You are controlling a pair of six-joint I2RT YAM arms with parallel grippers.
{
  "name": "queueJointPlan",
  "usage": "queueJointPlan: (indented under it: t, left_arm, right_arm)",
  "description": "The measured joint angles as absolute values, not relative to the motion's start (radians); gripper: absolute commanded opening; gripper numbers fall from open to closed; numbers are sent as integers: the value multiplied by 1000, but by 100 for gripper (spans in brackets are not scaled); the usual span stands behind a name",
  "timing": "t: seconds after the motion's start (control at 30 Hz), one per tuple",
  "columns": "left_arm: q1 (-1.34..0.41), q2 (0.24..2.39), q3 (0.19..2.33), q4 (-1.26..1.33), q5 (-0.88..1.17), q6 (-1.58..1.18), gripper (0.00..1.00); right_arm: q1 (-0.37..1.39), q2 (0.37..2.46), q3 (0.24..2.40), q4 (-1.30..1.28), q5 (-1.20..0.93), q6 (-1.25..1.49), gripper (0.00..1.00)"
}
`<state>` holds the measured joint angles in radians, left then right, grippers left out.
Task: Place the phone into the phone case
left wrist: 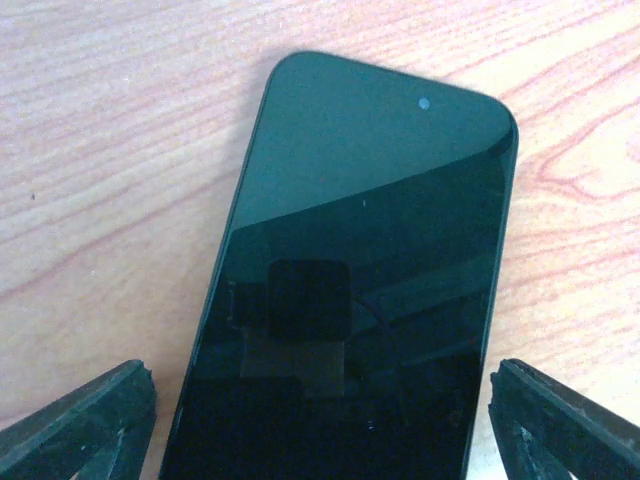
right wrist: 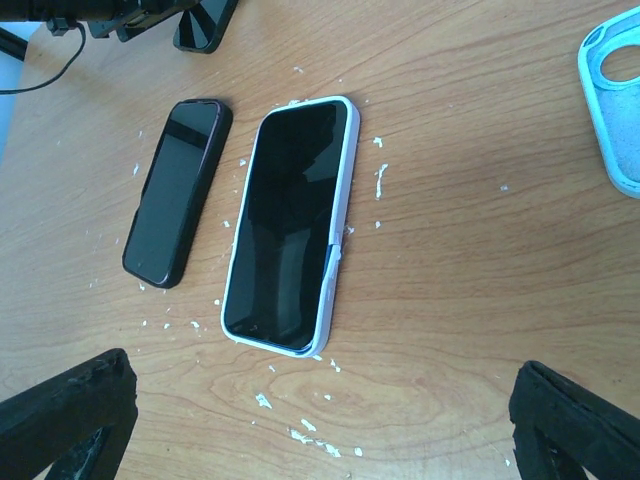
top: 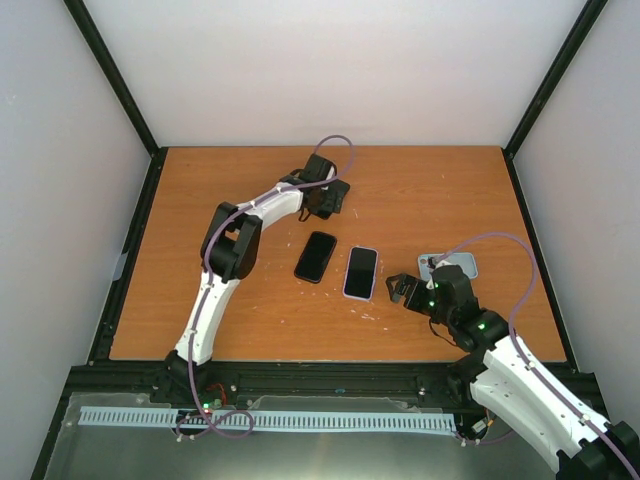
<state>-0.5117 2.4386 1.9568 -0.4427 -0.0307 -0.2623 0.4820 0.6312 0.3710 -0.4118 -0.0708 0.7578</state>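
The dark phone (left wrist: 360, 260) runs back between the left claw's (left wrist: 318, 372) fingers and off the bottom edge, so its near end is unseen. Only the tips of those fingers show, in the bottom corners. From above, that claw covers only part of the phone under it. Far to the right of the right claw (right wrist: 322, 365), the pale blue case (right wrist: 612, 100) is cut by the picture's edge, and from above the claw hides part of it. Ahead and to the left, the dark phone under the left claw is cropped at the top.

White shells over black joints clad the left arm (top: 205, 310) and right arm (top: 515, 375), a lilac cable (top: 340, 137) trails along each, green lights (top: 481, 323) dot the right, and the right gripper (right wrist: 322, 400) has black fingers (right wrist: 70, 410).
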Motion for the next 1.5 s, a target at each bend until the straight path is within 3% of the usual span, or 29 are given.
queueJointPlan:
  t: [0.47, 0.8, 1.1, 1.27, 1.5]
  left_arm:
    - [-520, 2471, 2003, -456, -75, -225, 90]
    - [-534, 2471, 1997, -465, -136, -214, 75]
    - [-537, 2437, 1942, -451, -160, -224, 68]
    - [-536, 2390, 1882, -479, -192, -252, 62]
    - [-522, 2326, 1795, -502, -196, -290, 62]
  right_arm:
    - [482, 640, 347, -388, -62, 766, 100]
    - [482, 643, 341, -378, -62, 765, 100]
    - [482, 659, 363, -447, 22, 802, 100]
    - [480, 751, 445, -489, 78, 783, 100]
    - [414, 998, 665, -498, 132, 620, 98]
